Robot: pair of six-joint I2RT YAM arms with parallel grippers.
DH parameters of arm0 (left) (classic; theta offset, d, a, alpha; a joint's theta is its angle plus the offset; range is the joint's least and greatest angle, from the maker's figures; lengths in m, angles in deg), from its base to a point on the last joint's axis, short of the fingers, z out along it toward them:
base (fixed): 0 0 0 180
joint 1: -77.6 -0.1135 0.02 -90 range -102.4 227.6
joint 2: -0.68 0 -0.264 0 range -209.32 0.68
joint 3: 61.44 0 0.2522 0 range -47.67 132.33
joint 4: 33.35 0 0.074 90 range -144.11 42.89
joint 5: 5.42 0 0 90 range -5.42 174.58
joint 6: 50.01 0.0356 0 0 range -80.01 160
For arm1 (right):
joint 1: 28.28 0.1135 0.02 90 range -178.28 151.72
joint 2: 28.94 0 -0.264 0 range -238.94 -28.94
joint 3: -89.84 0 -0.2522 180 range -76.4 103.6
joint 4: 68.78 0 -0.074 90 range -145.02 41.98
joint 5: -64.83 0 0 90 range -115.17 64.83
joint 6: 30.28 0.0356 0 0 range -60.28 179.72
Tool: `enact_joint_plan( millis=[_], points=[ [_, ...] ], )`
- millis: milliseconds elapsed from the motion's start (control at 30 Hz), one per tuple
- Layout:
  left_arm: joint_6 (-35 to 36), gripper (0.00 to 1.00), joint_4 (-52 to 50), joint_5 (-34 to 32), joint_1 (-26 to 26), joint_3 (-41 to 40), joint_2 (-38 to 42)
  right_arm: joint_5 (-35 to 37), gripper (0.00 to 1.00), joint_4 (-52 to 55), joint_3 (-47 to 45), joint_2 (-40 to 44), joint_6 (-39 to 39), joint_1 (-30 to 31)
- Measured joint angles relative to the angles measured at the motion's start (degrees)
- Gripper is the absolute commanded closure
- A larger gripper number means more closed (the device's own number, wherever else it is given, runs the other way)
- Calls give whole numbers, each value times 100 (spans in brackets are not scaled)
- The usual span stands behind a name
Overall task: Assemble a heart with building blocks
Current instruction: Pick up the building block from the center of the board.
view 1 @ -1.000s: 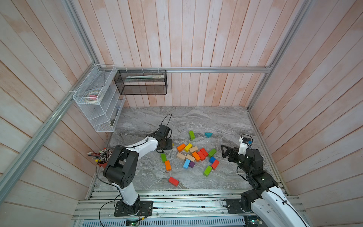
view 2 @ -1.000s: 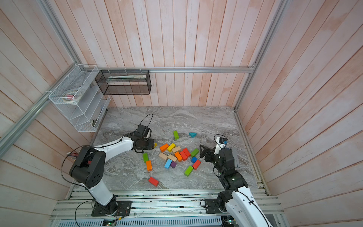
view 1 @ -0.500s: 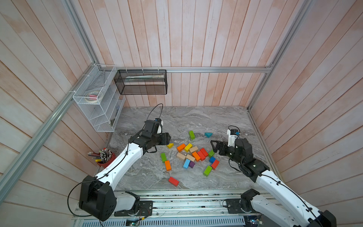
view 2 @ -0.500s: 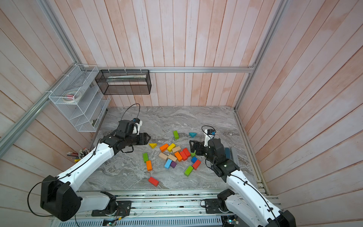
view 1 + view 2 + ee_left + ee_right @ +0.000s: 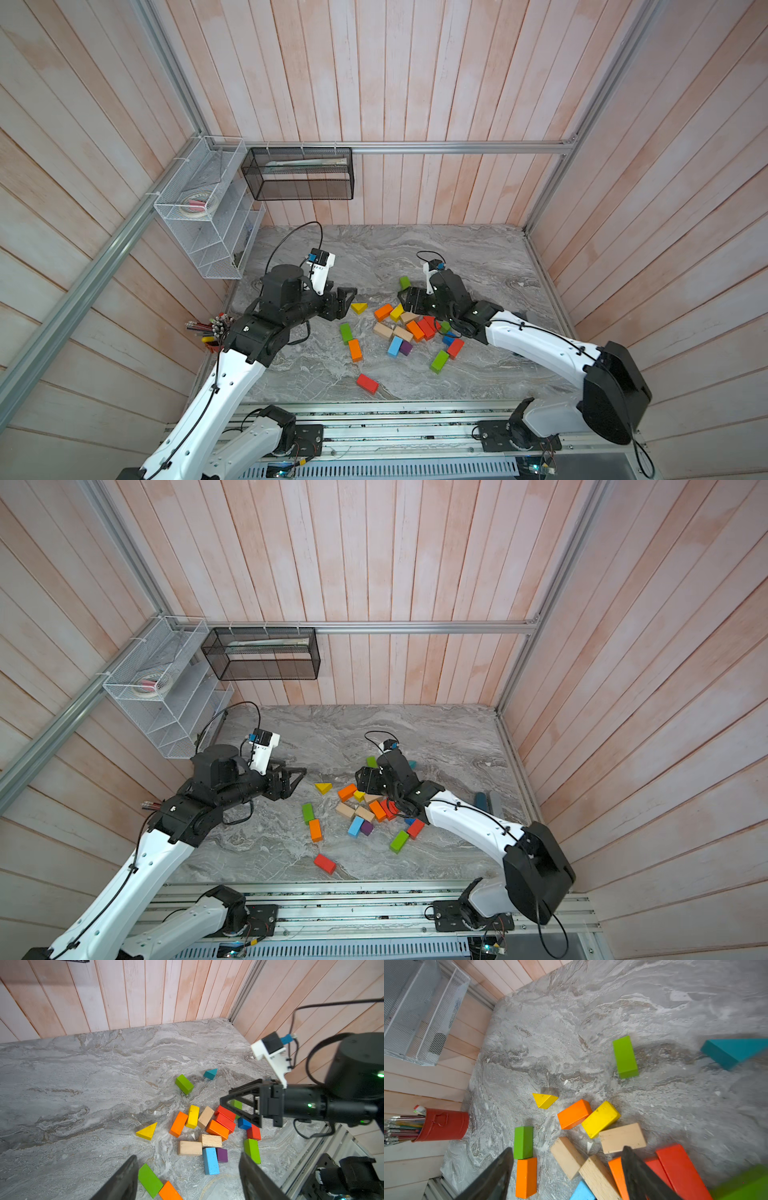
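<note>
The building blocks lie loose mid-table in both top views: a yellow wedge point(image 5: 358, 308), orange brick point(image 5: 383, 312), tan bricks point(image 5: 382, 331), blue brick point(image 5: 395, 346), a lone red brick point(image 5: 367, 383) and a far green brick point(image 5: 404, 283). My left gripper point(image 5: 345, 300) point(image 5: 188, 1167) is open and empty, raised just left of the yellow wedge point(image 5: 147, 1131). My right gripper point(image 5: 405, 297) point(image 5: 568, 1153) hovers open and empty over the far side of the pile, above the tan bricks point(image 5: 566, 1157). A teal wedge point(image 5: 733, 1051) lies beyond it.
A red cup of pencils point(image 5: 444, 1124) stands at the table's left edge. A white wire rack point(image 5: 208, 212) and a black mesh basket point(image 5: 299, 174) hang on the walls. Two dark oblong things point(image 5: 484, 802) lie by the right wall. Wooden walls close in three sides.
My left arm has lifted while its gripper opened wider, and the yellow wedge now lies bare beside it. My right gripper has travelled left from the table's right side to over the pile.
</note>
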Motion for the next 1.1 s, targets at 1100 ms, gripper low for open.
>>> enact_joint_plan(
  millis=[1100],
  points=[
    [26,0,929,1486,0,-984,240,-1054,31,-295,1158,-2374,691,365]
  ],
)
